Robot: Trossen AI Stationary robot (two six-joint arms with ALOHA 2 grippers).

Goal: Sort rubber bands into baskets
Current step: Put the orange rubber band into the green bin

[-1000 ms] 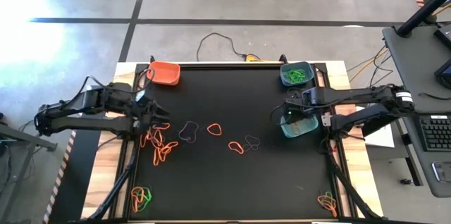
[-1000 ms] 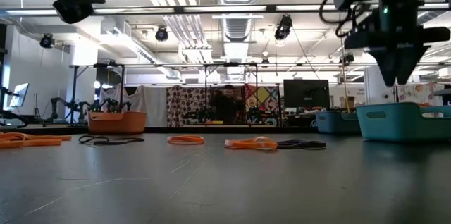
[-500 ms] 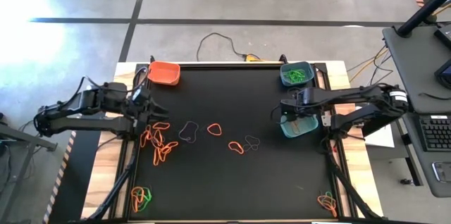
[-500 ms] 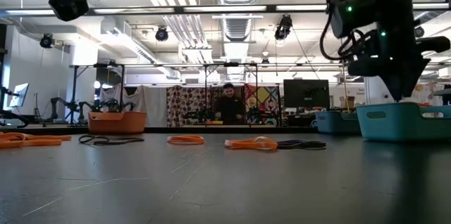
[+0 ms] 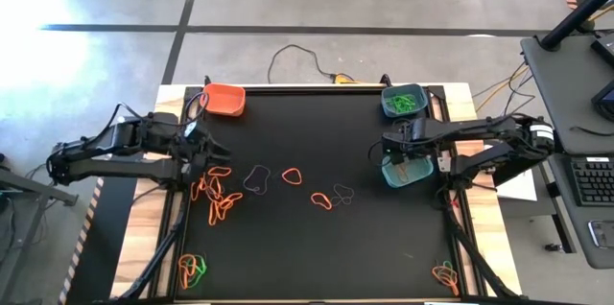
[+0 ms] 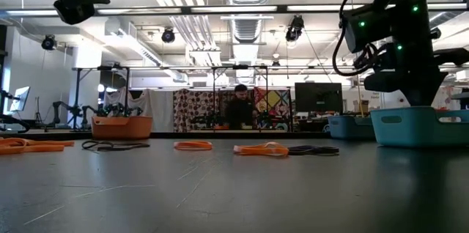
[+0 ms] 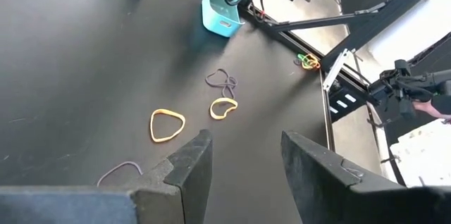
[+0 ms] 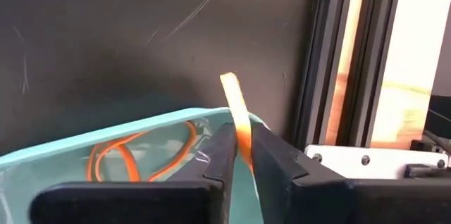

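With green bands already in the far blue plastic basket (image 5: 403,101), the right end effector (image 8: 242,146) pinches a thin orange rubber band (image 8: 235,111) over the teal plastic basket (image 5: 404,171), while the left end effector (image 7: 239,157) hangs spread above many unsorted loops (image 5: 219,195) on the black tabletop (image 5: 317,247).

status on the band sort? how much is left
Done: green bands sit in the blue basket, orange ones in the teal basket. In hand: the right claw, over the teal basket, pinches an orange band. The left claw hangs open above the left-side orange pile. Left: that pile, loose bands mid-table, and clusters at both front corners.
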